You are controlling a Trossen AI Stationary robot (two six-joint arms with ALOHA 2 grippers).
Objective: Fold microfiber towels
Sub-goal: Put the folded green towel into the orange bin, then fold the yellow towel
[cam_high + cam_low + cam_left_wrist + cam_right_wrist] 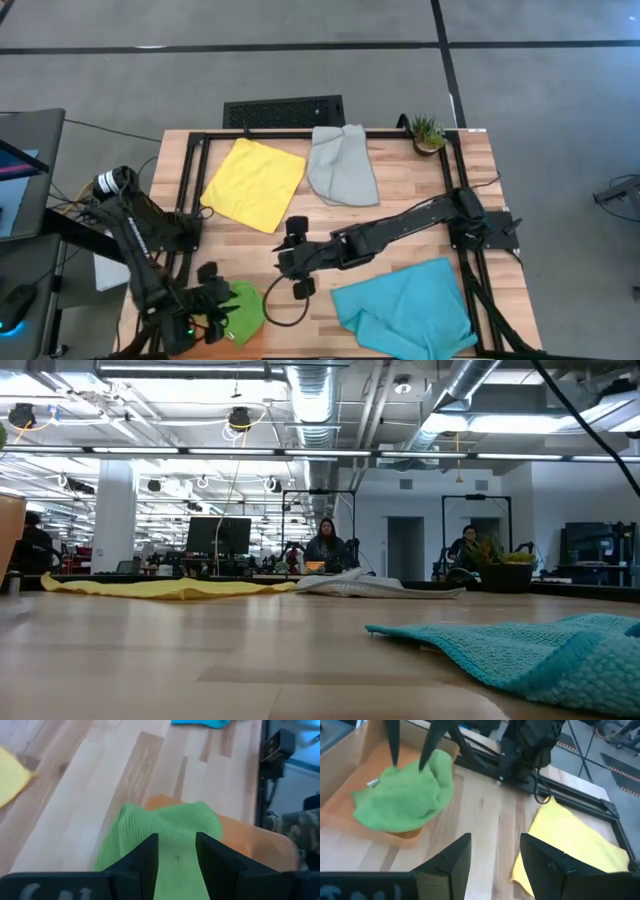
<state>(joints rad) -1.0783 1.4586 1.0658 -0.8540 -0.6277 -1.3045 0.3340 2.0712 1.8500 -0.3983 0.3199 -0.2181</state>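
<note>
Nearest the front edge of the table (400, 215), at its left corner, the green towel (243, 308) is seen bunched in a rounded heap on the orange tray (405, 834) — judged to be lying there crumpled, not yet folded. The left gripper (214, 318) is poised over it with its fingers apart; in the right wrist view the two tips are placed on or just above the cloth, and nothing is seen pinched between them.

Along the front edge toward the right corner, the turquoise towel (405, 308) is spread loosely with one corner doubled over, so it is taken as not yet folded. Just behind it, near the table's middle, the right gripper (296, 256) is held above bare wood with its jaws parted and empty, the yellow towel (254, 182) lying close by.

Farther back, toward the rear edge, the yellow towel is laid flat and open, and the grey towel (341, 165) beside it is rumpled and partly doubled. A small plant (427, 132) is stood at the rear right corner.

By these signs no towel is dealt with yet — all four are left.
</note>
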